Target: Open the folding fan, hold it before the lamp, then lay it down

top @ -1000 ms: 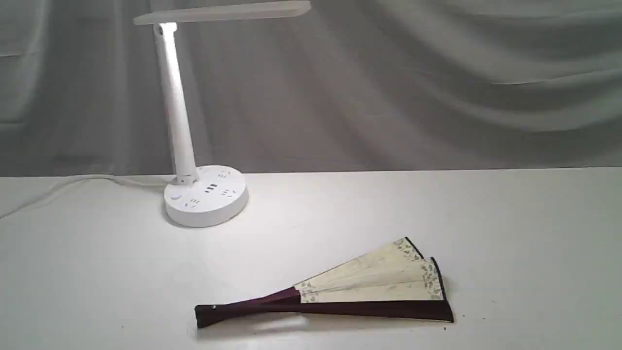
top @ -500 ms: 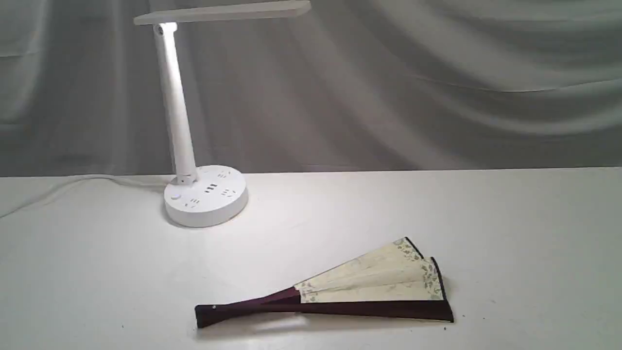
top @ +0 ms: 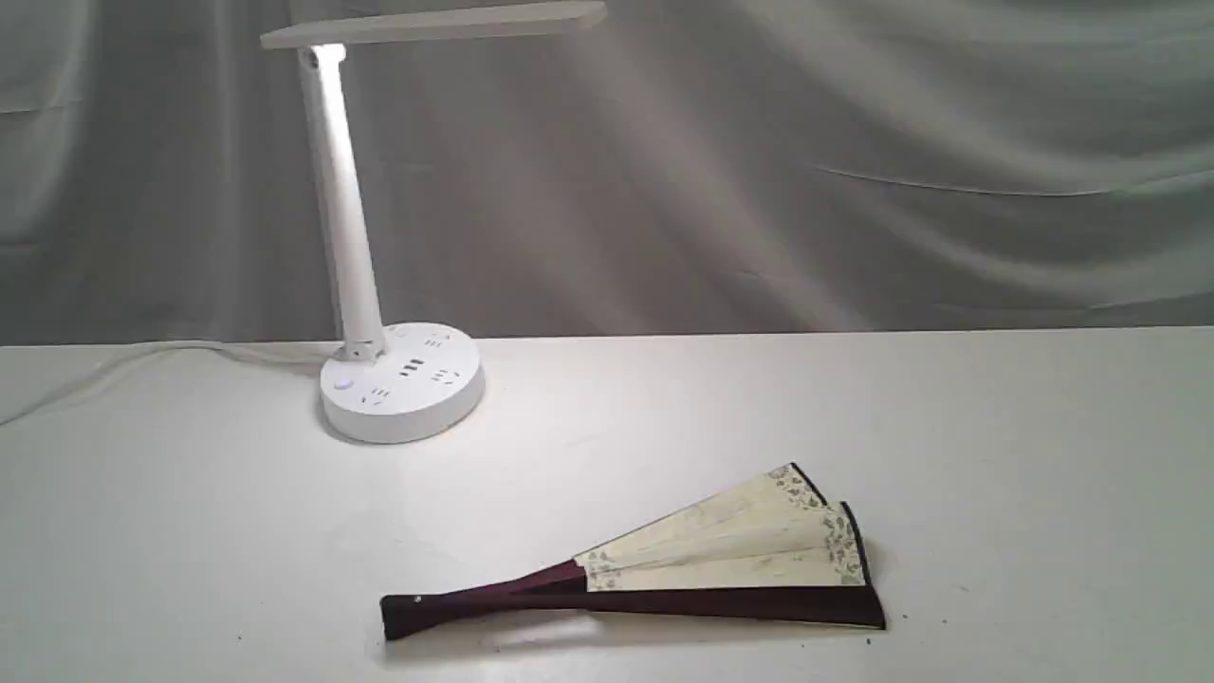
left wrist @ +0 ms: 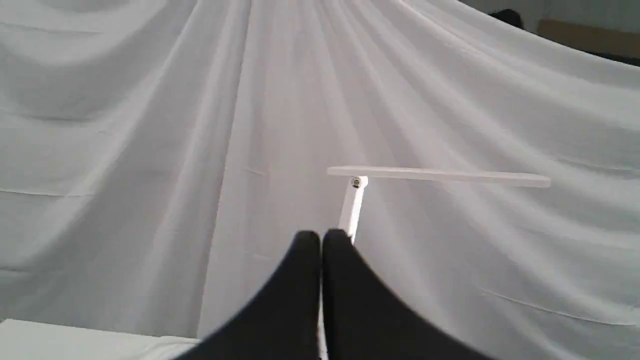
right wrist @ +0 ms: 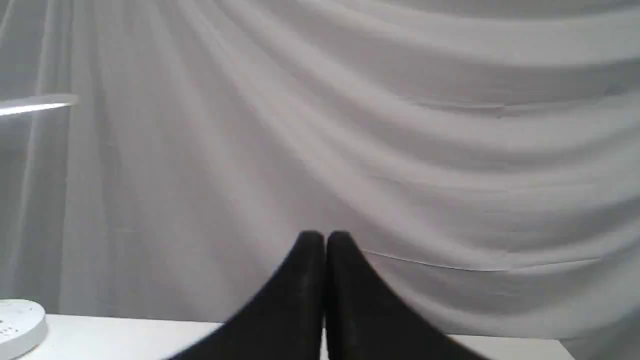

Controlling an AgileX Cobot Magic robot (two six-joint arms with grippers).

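The folding fan [top: 721,560] lies flat on the white table [top: 996,455] near its front edge, only partly spread, with cream pleats fanned toward the right and dark maroon guards ending at the pivot on the left. The lamp [top: 379,285] stands lit at the back left, its bar head reaching right; the stem and head also show in the left wrist view as the lamp [left wrist: 360,195]. My left gripper [left wrist: 321,239] is shut and empty, pointing toward the lamp. Also shut and empty is my right gripper [right wrist: 325,239]. Neither gripper appears in the exterior view.
A grey draped cloth [top: 854,171] hangs behind the table. The lamp's white cord [top: 142,360] trails off to the left along the back edge. The lamp's round base [right wrist: 17,325] shows at the edge of the right wrist view.
The fan and lamp have stayed put. Only the folds of the backdrop cloth have shifted slightly.
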